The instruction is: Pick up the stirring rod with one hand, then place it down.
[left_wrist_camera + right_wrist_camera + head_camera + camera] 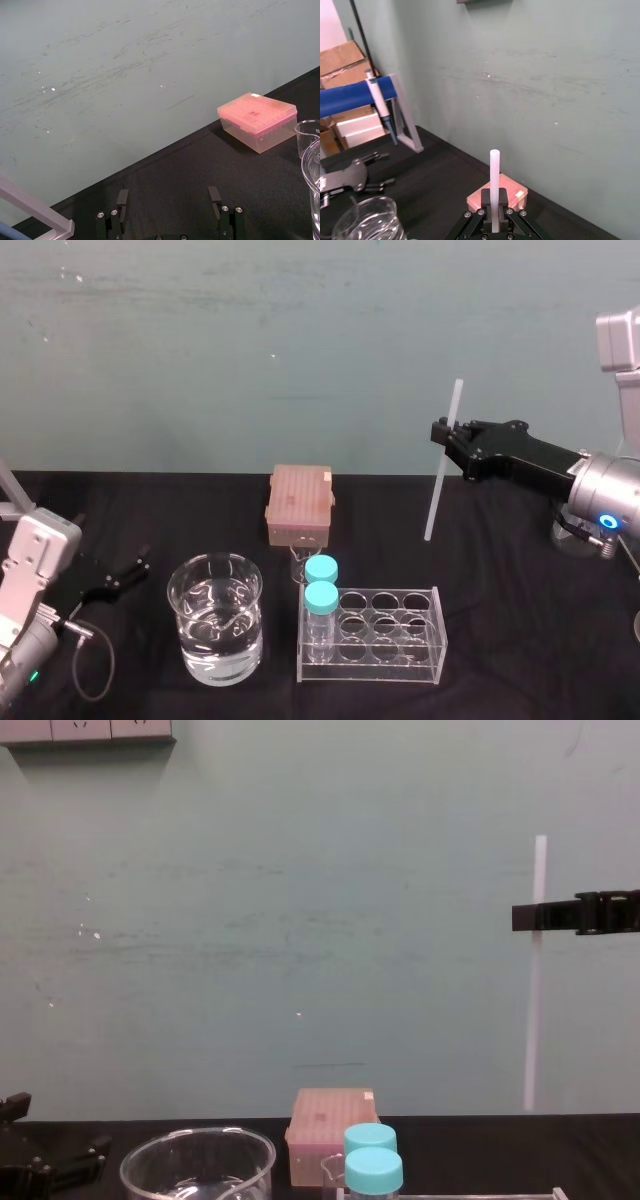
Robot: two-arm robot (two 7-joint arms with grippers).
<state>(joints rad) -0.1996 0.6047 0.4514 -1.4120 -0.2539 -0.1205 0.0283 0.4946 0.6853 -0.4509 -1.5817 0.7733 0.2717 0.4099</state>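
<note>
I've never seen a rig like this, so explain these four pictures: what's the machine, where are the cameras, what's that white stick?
It's a two-armed robot at a black table. One picture looks down from its head, one across from its chest, one from each wrist. On the table stand a glass of water, a pink box and a clear rack holding two blue-capped vials. The right end effector grips the white rod above its middle, almost upright, seemingly clear of the table. The left end effector rests open, low on the left.
</note>
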